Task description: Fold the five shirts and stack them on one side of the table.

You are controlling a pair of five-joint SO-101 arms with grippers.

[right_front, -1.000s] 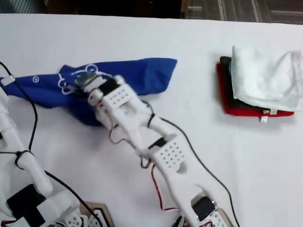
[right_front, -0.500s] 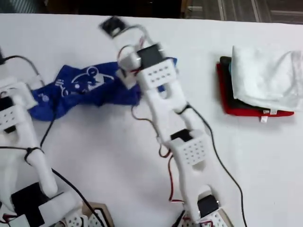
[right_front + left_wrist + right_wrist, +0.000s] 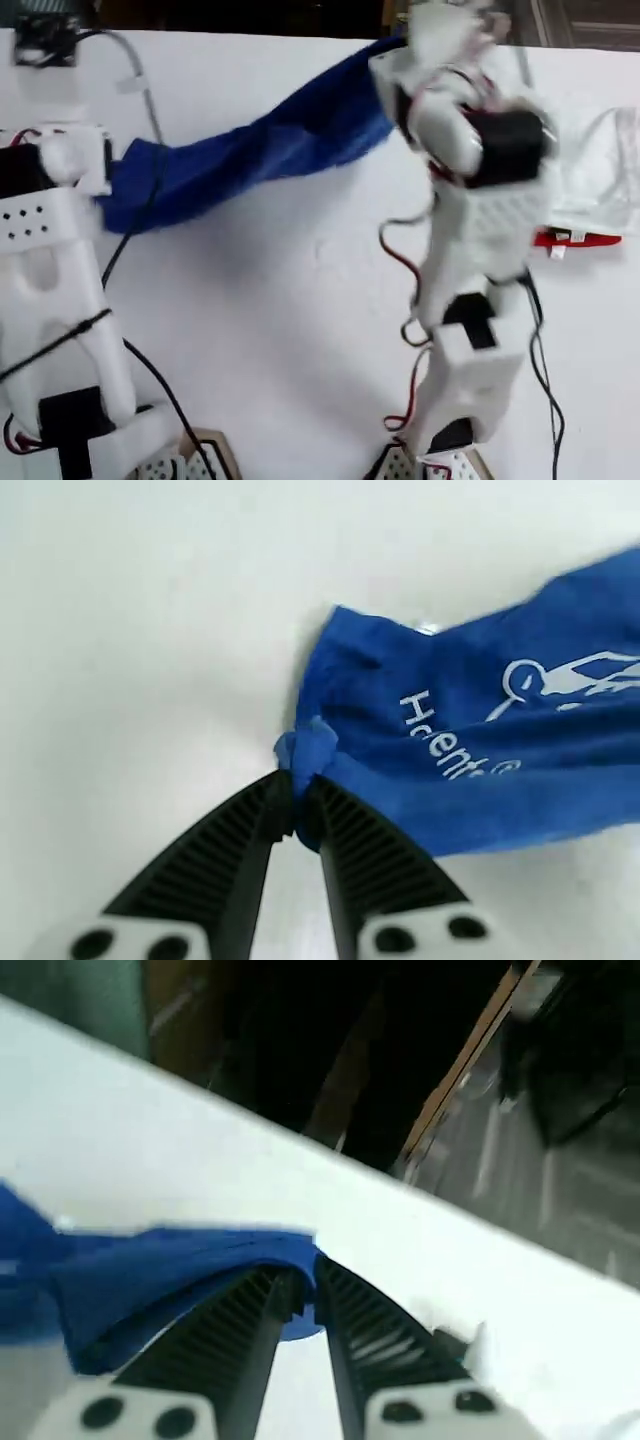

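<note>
The blue shirt (image 3: 260,150) is seen unfolded, drawn out into a long, creased band across the white worktop (image 3: 280,330). In the high view it is stretched from about 9 o'clock up towards 12 o'clock. White lettering and a white line drawing are printed on the cloth, as shown in the left wrist view (image 3: 480,740). Whether the middle of the band touches the worktop cannot be told.

The left end effector (image 3: 105,178) is closed narrowly on a bunched corner of the shirt at the 9 o'clock end; the pinched tuft is seen between its ribbed black fingers (image 3: 300,810). The right end effector (image 3: 395,60) is clamped on the other end near 12 o'clock, where a fold of blue cloth (image 3: 170,1270) is held between its nearly closed fingers (image 3: 305,1295).

At about 2 o'clock a stack of folded garments is placed near the worktop's edge: a red shirt (image 3: 585,238) underneath and a white shirt (image 3: 605,150) on top. Most of this stack is covered in the high view by the raised right arm (image 3: 480,210), from which red wires (image 3: 405,280) are hung. A black cable (image 3: 150,375) is trailed beside the left arm (image 3: 55,260).
</note>
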